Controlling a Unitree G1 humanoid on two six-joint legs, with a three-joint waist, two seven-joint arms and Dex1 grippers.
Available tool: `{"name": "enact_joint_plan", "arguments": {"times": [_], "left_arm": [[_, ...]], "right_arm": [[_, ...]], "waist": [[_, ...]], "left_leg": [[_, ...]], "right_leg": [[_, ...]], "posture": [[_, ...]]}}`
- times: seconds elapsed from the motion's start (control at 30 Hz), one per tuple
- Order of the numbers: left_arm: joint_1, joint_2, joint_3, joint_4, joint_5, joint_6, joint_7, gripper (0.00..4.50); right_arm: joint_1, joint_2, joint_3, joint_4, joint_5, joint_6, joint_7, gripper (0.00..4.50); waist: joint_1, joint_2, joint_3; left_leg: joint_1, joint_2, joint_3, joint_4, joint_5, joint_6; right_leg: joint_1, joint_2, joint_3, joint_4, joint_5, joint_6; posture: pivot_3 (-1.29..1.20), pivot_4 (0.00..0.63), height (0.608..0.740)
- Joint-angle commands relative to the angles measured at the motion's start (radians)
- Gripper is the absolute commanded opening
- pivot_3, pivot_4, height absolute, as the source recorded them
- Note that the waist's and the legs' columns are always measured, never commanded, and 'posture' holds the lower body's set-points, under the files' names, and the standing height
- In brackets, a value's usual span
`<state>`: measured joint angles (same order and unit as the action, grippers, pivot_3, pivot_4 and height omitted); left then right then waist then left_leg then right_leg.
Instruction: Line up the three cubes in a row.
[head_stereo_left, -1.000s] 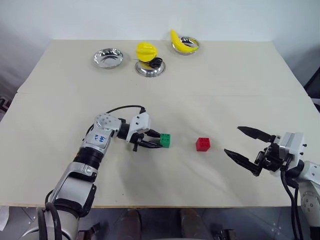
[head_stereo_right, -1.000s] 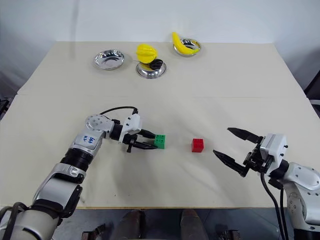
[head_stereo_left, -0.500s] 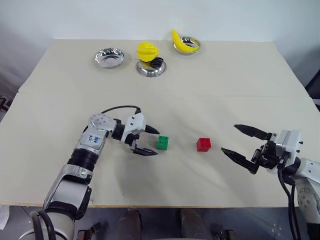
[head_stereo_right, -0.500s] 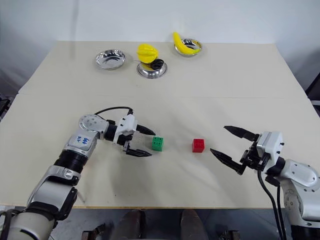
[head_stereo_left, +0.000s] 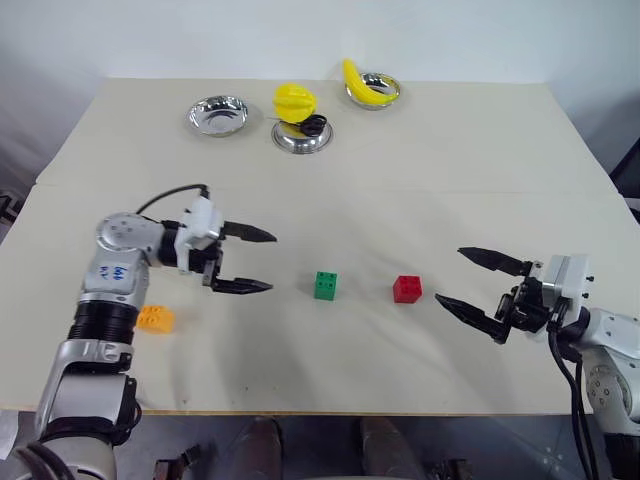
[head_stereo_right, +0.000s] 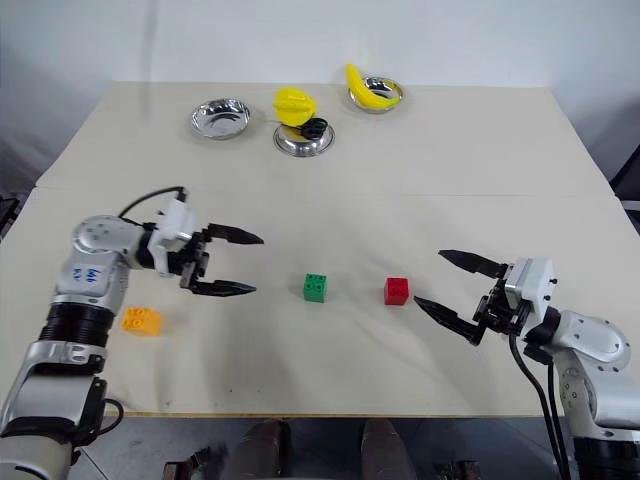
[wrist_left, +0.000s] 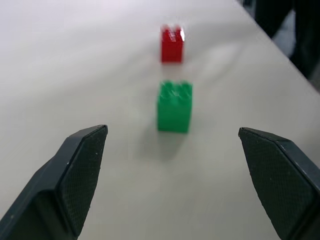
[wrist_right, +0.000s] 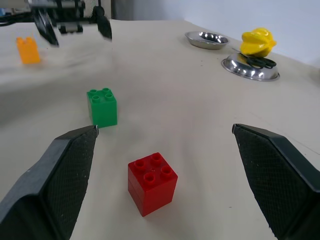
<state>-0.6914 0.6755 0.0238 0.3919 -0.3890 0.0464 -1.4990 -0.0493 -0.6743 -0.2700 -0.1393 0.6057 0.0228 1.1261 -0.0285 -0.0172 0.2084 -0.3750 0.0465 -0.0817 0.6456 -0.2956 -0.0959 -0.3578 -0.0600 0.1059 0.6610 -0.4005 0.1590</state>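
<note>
Head view: green cube (head_stereo_left: 326, 285) and red cube (head_stereo_left: 407, 289) mid-counter (head_stereo_left: 420, 170), side by side; orange cube (head_stereo_left: 154, 318) apart, near left edge. Left hand (head_stereo_left: 245, 260) and right hand (head_stereo_left: 483, 285) both spread wide, empty.
Left wrist view: green, red in line ahead.
Right wrist view: cubes look light, rigid, slick; pinch flat sides, below studs.

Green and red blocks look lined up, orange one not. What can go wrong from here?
1. The small orange studded block lies off the row, close beside the left arm; reaching for it, that arm may knock it.
2. The left gripper, jaws open, points at the green studded block; a sweep could shove it.
3. The right gripper, jaws open, sits beside the red studded block and might bump it.
</note>
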Motion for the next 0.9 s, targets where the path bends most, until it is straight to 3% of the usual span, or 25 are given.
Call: {"name": "enact_joint_plan", "arguments": {"times": [0.03,0.13,0.3,0.4,0.47,0.6,0.9], "left_arm": [[0.046,0.053,0.129,-0.103,-0.092,0.070,0.061,4.46],[0.126,0.107,0.239,-0.133,-0.105,0.086,0.148,4.46],[0.396,0.194,0.541,-0.132,-0.122,0.077,0.297,4.46],[0.645,0.186,0.776,-0.174,-0.131,0.088,0.382,4.46],[0.753,0.164,0.864,-0.198,-0.151,0.097,0.414,4.46],[0.928,0.105,0.943,-0.238,-0.165,0.108,0.433,4.46],[1.225,-0.026,0.985,-0.236,-0.146,-0.012,0.372,4.46]], "right_arm": [[-0.047,0.008,0.018,0.014,0.023,0.005,0.036,4.50],[-0.087,0.016,0.044,0.024,0.031,0.017,0.058,4.50],[-0.155,0.042,0.100,0.030,0.017,-0.005,0.110,4.50],[-0.191,0.055,0.140,0.019,0.023,-0.009,0.156,4.50],[-0.196,0.056,0.158,-0.001,0.040,0.006,0.187,4.50],[-0.167,0.036,0.206,-0.048,0.029,-0.015,0.278,4.50],[-0.128,0.042,0.212,-0.045,0.024,-0.070,0.352,4.50]], "waist": [[-0.004,0.000,0.000],[-0.011,0.000,0.000],[-0.028,0.001,0.000],[-0.040,0.000,0.001],[-0.034,-0.001,0.001],[0.000,-0.002,0.001],[-0.008,-0.005,-0.001]], "left_leg": [[0.000,0.000,0.000,0.000,0.000,0.000],[0.000,0.001,0.000,-0.001,0.000,0.000],[0.001,0.001,0.001,-0.003,-0.001,0.001],[0.001,0.002,0.003,-0.005,-0.001,0.001],[0.002,0.001,0.005,-0.008,-0.004,0.007],[0.002,0.001,0.004,-0.008,-0.005,0.006],[0.005,0.001,0.007,-0.010,-0.006,0.005]], "right_leg": [[0.000,0.000,0.000,0.000,0.000,0.000],[-0.001,0.000,0.000,0.000,0.000,0.000],[-0.002,0.000,0.001,-0.001,0.000,0.000],[-0.002,-0.001,0.002,-0.002,0.000,-0.001],[-0.003,-0.002,0.003,-0.002,0.000,-0.001],[-0.002,-0.003,0.002,-0.003,0.000,-0.001],[0.000,-0.003,0.003,-0.008,0.001,-0.002]], "posture": [[0.00,0.150,0.740],[0.00,0.150,0.740],[0.00,0.150,0.740],[0.00,0.150,0.740],[0.00,0.150,0.740],[0.00,0.150,0.740],[0.00,0.150,0.740]]}}
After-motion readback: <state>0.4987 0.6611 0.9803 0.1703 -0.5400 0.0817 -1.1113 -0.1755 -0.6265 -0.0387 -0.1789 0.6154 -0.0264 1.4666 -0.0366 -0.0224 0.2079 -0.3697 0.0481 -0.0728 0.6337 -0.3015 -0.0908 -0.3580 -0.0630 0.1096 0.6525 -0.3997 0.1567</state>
